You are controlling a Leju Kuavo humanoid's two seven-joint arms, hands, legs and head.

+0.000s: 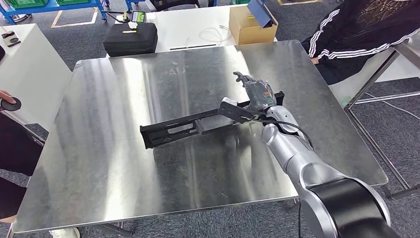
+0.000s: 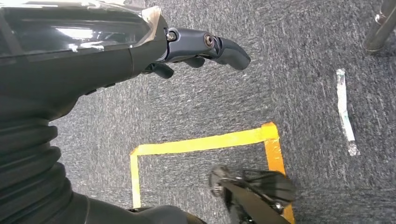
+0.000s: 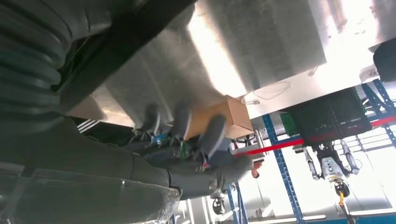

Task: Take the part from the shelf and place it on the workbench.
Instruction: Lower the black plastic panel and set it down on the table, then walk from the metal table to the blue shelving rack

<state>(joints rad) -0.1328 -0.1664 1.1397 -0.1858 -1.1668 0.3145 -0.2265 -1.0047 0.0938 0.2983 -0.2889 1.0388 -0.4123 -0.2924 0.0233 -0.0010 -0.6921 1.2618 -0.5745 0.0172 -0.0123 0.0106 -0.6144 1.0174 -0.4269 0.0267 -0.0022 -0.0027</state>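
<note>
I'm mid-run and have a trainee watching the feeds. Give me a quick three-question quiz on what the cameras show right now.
1. True or false: the long black part lies on the steel workbench.
2. Which hand is at the part's end? A) left hand B) right hand C) a person's hand
3. Fill in: the left hand hangs over grey carpet marked with ____ tape.

Key
1. True. In the head view it lies flat across the middle of the workbench.
2. B. The right hand is at the part's right end, fingers partly curled; whether it grips the part cannot be told.
3. Yellow. The left hand holds nothing.
</note>
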